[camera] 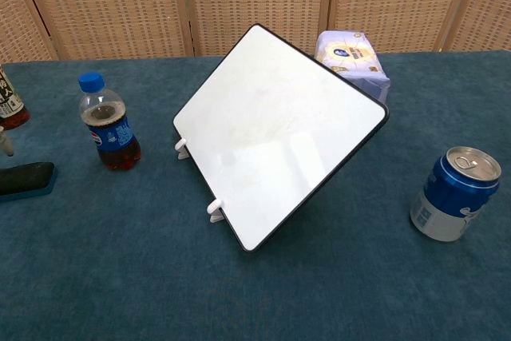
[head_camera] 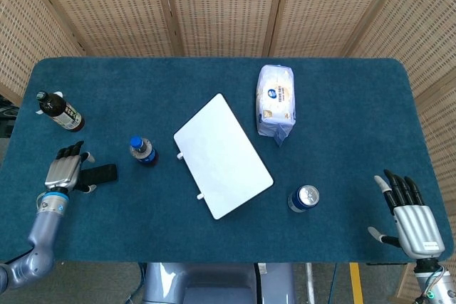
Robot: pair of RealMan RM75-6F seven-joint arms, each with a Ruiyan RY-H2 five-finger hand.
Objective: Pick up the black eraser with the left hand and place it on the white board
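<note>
The black eraser (head_camera: 102,173) lies flat on the blue cloth near the table's left side, and the chest view shows it at the left edge as the eraser (camera: 26,179). My left hand (head_camera: 65,168) is down at its left end, fingers apart, holding nothing. Whether it touches the eraser cannot be told. One fingertip (camera: 6,144) pokes into the chest view above the eraser. The white board (head_camera: 222,156) leans on its stand mid-table, seen tilted in the chest view as the board (camera: 279,133). My right hand (head_camera: 410,217) is off the near right corner, fingers spread and empty.
A small cola bottle (head_camera: 143,151) stands between the eraser and the board. A dark bottle (head_camera: 60,111) stands behind the left hand. A tissue pack (head_camera: 275,101) lies behind the board, and a blue can (head_camera: 303,198) stands to its near right.
</note>
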